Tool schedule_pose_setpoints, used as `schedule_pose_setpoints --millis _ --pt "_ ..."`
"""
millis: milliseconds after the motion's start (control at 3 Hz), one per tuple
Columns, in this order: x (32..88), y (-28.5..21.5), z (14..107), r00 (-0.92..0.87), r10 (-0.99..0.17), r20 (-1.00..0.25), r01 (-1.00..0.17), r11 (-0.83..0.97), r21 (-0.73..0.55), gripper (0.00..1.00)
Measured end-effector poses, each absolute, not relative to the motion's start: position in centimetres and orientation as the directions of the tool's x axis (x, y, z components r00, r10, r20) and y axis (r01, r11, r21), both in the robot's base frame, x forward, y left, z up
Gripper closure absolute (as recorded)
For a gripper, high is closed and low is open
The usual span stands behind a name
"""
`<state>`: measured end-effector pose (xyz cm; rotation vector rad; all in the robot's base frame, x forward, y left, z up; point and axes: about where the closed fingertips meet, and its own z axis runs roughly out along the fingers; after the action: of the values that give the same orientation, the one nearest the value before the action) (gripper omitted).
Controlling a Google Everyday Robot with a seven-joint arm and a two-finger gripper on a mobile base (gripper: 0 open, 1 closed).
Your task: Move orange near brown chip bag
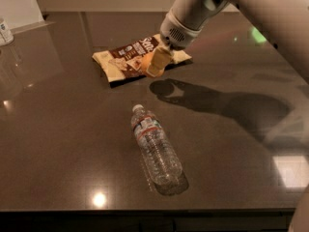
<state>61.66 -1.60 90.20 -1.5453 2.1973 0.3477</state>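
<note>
The brown chip bag point(126, 57) lies flat on the dark table point(58, 129) at the back middle. My gripper point(155, 63) hangs from the arm coming in from the upper right, over the bag's right part. It is shut on the orange point(147, 62), which shows as a small orange patch between the cream fingers point(159, 59) and is mostly hidden by them. The orange is held above the table; the gripper's shadow point(166, 88) falls in front of the bag.
A clear plastic water bottle point(155, 146) lies on its side in the middle of the table, cap pointing away. A small container point(5, 32) and a white board point(19, 4) stand at the far left edge.
</note>
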Motion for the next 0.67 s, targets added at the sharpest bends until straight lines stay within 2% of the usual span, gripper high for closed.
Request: schedule_pose_setpoints --millis 333,667 --pt "62.19 -4.11 88.68 -0.321 -0.828 -0.459 -0.928 0.373 -0.023 1.00" --pt "62.57 -5.08 88.09 -0.338 -0.821 -0.460 -0.919 0.393 -0.024 0.83"
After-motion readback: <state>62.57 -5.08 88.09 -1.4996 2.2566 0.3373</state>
